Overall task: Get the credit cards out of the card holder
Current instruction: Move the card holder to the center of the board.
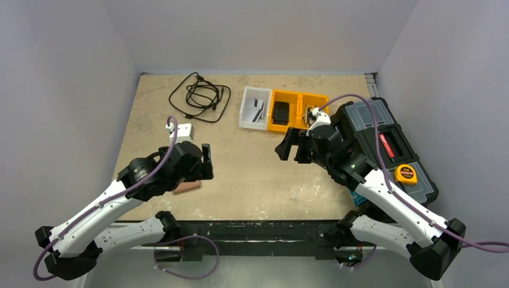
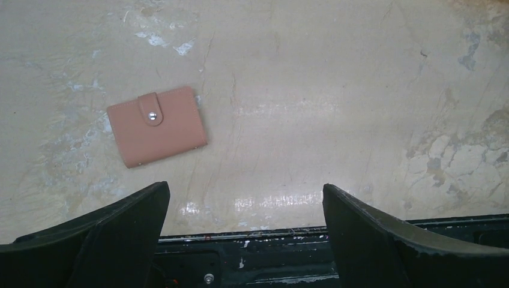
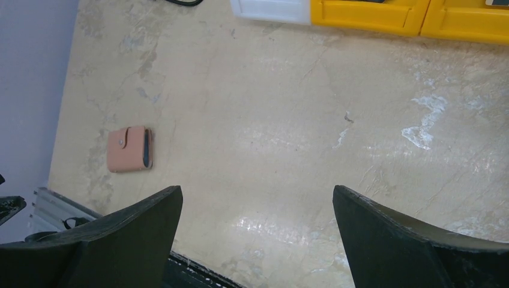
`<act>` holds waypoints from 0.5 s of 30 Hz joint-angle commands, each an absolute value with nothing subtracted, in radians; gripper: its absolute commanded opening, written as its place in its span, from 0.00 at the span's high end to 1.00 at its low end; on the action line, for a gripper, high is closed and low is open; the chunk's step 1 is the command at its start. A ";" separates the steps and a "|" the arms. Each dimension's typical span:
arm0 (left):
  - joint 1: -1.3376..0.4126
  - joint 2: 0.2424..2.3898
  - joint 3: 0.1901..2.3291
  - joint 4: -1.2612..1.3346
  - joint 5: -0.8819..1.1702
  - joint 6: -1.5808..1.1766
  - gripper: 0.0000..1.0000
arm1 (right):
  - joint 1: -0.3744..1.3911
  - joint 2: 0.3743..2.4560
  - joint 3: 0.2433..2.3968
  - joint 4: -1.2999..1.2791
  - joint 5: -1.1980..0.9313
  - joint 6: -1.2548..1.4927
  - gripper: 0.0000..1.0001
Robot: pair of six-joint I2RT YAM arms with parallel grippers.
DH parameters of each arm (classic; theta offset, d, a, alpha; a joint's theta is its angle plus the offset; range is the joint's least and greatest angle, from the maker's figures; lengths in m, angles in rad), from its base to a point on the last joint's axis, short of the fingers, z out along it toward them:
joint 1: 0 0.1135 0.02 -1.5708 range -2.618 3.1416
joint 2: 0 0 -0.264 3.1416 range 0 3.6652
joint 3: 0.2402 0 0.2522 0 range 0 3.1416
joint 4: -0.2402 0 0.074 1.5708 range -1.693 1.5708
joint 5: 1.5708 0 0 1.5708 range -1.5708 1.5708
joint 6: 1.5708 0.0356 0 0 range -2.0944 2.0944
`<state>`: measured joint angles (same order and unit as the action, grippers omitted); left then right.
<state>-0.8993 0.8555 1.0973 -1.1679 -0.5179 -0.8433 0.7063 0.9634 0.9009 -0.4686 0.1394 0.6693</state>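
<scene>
The card holder (image 2: 157, 126) is a small pinkish-brown wallet with a snapped tab, lying flat and closed on the table near its front left edge; it also shows as the card holder (image 3: 129, 149) and, half hidden under my left arm, as the card holder (image 1: 187, 188). A dark blue edge shows at its open side in the right wrist view; the credit cards themselves are hidden inside. My left gripper (image 2: 246, 193) hangs open just above and to the right of it, empty. My right gripper (image 3: 257, 197) is open and empty over the table's middle right (image 1: 289, 146).
At the back stand a white tray (image 1: 255, 108) and two yellow trays (image 1: 281, 112) holding black items. A black cable (image 1: 201, 96) coils at the back left, a small white block (image 1: 183, 131) lies beside my left arm, and a black toolbox (image 1: 387, 144) with a tape measure (image 1: 406, 174) fills the right.
</scene>
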 commanded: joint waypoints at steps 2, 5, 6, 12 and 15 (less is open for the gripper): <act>-0.881 0.866 1.101 -1.152 -0.480 -0.823 0.00 | 0.707 0.963 0.914 -0.477 0.160 0.655 0.01; -0.879 0.870 1.101 -1.153 -0.475 -0.825 0.00 | 0.707 0.967 0.913 -0.477 0.164 0.654 0.01; -0.879 0.869 1.100 -1.151 -0.473 -0.823 0.00 | 0.707 0.970 0.913 -0.478 0.163 0.654 0.01; -0.869 0.862 1.097 -1.151 -0.461 -0.825 0.00 | 0.706 0.976 0.913 -0.483 0.164 0.652 0.01; -0.863 0.863 1.095 -1.161 -0.468 -0.839 0.00 | 0.706 0.980 0.914 -0.487 0.164 0.651 0.01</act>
<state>-0.8753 0.8711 1.0973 -1.1687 -0.4671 -0.8440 0.7063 0.9775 0.9009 -0.4877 0.1429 0.6651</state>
